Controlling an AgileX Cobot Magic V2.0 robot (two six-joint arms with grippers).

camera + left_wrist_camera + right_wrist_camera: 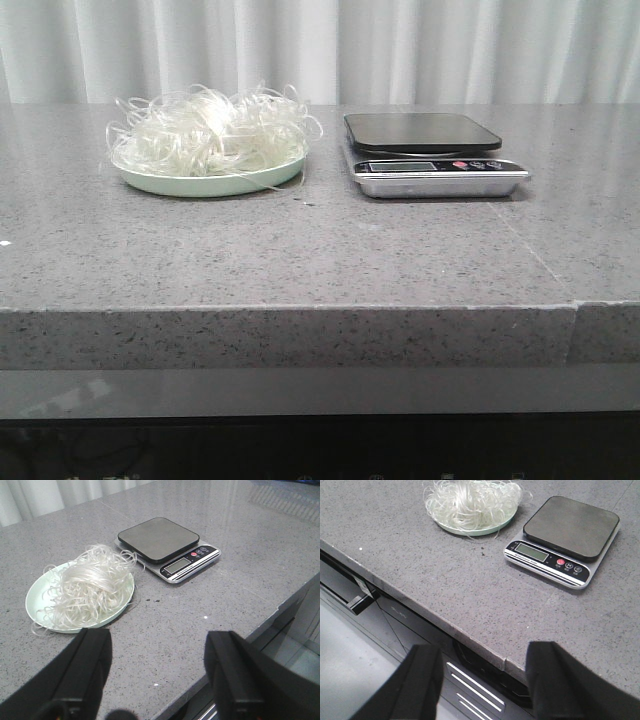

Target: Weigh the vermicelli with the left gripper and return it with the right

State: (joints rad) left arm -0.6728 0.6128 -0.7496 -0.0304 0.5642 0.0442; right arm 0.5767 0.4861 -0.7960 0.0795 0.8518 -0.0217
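Note:
The vermicelli (212,130) lies in a loose whitish tangle on a pale green plate (160,183) at the back left of the counter. It also shows in the left wrist view (87,587) and in the right wrist view (472,499). A kitchen scale (430,150) with a bare dark platform stands to the plate's right. My left gripper (159,645) is open and empty above the counter's front part, short of the plate. My right gripper (484,657) is open and empty over the counter's front edge. Neither arm shows in the front view.
The grey speckled stone counter (300,250) has a seam at its front right (573,303). White curtains (320,50) hang behind it. Below the front edge are a grey strip and a dark area.

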